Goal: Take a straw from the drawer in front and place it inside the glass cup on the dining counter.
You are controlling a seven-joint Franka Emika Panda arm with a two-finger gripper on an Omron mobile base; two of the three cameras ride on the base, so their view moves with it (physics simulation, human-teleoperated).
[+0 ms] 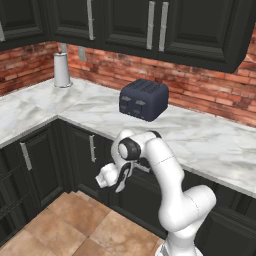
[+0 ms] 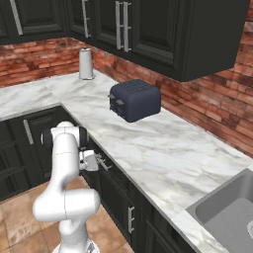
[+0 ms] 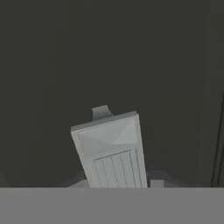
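Drawer (image 2: 111, 180) front sits under the marble bench (image 2: 148, 143), below the toaster (image 2: 134, 100); end effector (image 2: 101, 162) is right at its handle, and I can't tell its finger gap. Best to square up on the bar, close firmly, then pull straight outward.

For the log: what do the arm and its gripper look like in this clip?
The arm is made of smooth, rounded white segments with dark, near-black rings at the joints. The gripper has a small white body and short light grey fingers. In the hand view a finger appears as a grey ridged pad. No cables or markings show.
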